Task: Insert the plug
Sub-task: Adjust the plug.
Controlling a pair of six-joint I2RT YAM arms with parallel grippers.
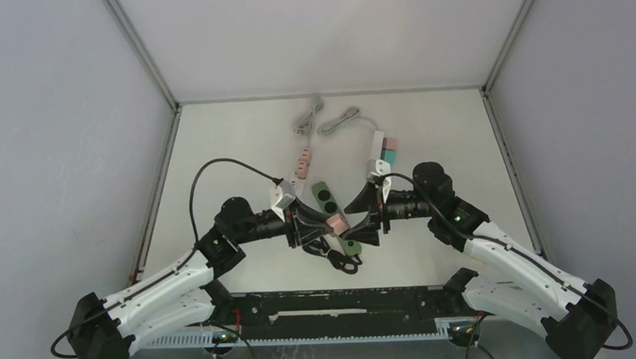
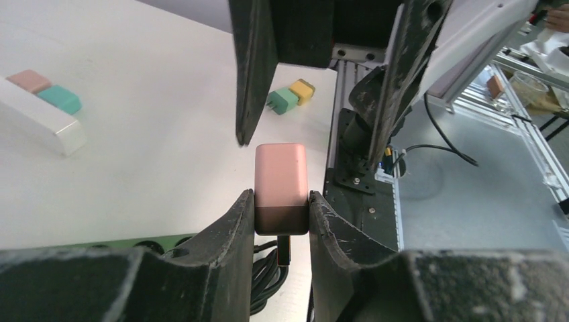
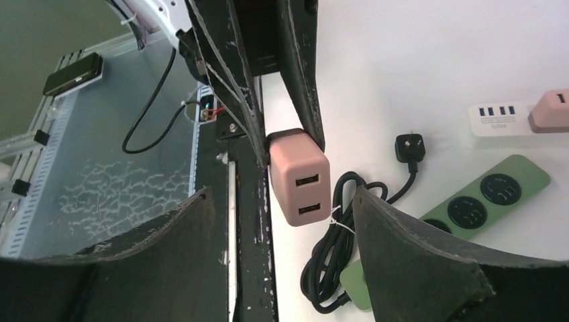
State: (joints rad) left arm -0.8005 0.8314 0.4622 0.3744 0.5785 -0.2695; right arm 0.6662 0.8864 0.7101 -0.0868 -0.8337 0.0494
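Note:
A pink USB charger plug [image 2: 282,168] is clamped between my left gripper's [image 2: 282,196] fingers and held above the table. In the right wrist view the plug [image 3: 300,178] shows its two USB ports. My right gripper [image 3: 282,194] is open, its fingers apart on either side of the plug without touching it. In the top view the two grippers face each other, left gripper [image 1: 304,226] and right gripper [image 1: 368,214], with the plug [image 1: 336,223] between them. The green power strip [image 3: 496,198] lies on the table below, also visible from above [image 1: 327,197].
A coiled black cable [image 3: 332,268] with a black plug [image 3: 409,144] lies by the green strip. A white power strip [image 1: 302,160] with pink plugs and another [image 1: 375,157] with teal and pink plugs lie further back. Teal [image 2: 285,100] and yellow [image 2: 303,89] plugs lie loose.

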